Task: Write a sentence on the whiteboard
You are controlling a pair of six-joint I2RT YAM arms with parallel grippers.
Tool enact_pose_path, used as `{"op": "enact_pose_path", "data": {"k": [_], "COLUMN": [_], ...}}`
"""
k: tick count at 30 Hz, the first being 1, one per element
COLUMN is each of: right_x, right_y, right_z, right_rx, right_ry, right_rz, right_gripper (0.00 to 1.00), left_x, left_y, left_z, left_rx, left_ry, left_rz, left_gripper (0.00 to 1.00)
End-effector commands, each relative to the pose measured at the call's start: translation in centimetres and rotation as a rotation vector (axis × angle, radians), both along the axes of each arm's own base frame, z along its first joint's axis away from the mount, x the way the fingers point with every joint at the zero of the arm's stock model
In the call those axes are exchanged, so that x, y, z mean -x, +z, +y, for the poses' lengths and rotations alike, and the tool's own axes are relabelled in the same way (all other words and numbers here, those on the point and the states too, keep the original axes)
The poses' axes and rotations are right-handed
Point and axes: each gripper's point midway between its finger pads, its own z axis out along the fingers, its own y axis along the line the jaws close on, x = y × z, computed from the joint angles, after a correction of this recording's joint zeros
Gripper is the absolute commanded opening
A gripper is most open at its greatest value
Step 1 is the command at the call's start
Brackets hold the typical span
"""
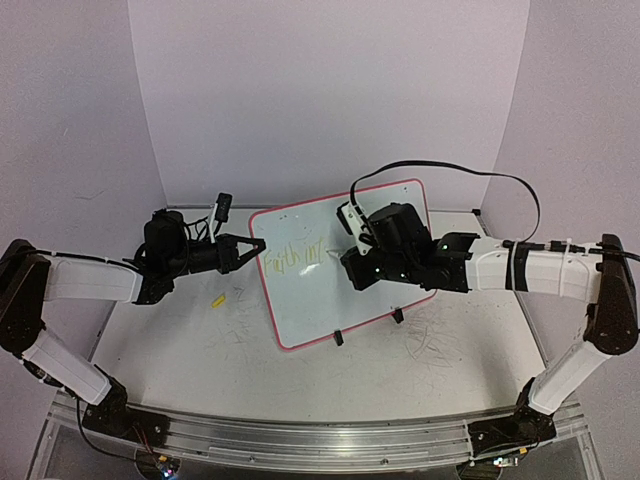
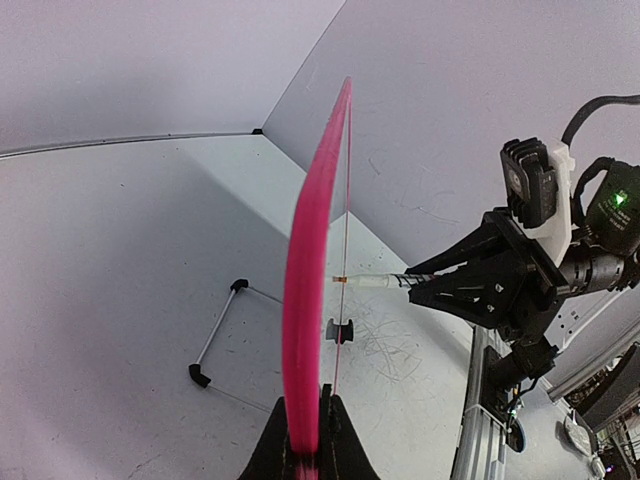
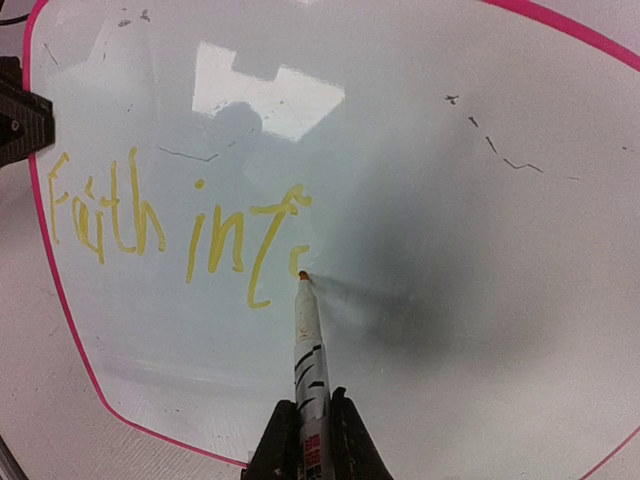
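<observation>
Whiteboard [image 1: 330, 300] standing at desk [image 1: 200, 340] centre. Left tool [image 1: 248, 250] clamped tight on board edge at its 9 o'clock. Right tool [image 3: 308, 425] closed around marker [image 3: 308, 340], tip touching board at end of yellow sentence [image 3: 180, 225], "Faith int…", in 9 o'clock half.

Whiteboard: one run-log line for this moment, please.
whiteboard: upright | left gripper: shut on its pink rim | right gripper: shut on marker, tip at board | sentence: unfinished, yellow, reads about "Faith int"

Table [image 1: 180, 350] with whiteboard [image 1: 312, 300], small yellow piece [image 1: 216, 300]
</observation>
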Motion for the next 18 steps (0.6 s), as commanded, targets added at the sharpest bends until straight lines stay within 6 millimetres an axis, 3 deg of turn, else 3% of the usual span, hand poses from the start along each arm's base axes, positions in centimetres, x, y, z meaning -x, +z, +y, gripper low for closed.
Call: {"op": "enact_pose_path", "data": {"k": [1, 18], "right_x": [-1.8, -2.0], "right_y": [2.8, 2.9], "right_z": [-1.1, 0.3], "right_rx": [-0.039, -0.057], "right_ry": [-0.082, -0.046], "right_rz": [-0.064, -0.064], "right_gripper": [0.00, 0.00], "left_x": [-0.1, -0.2], "left_y": [0.3, 0.3], "left_z": [0.2, 0.2], "left_rx": [-0.031, -0.033], "left_ry": [0.015, 0.013], "left_rz": [-0.050, -0.052], "left_gripper": [0.00, 0.00]}}
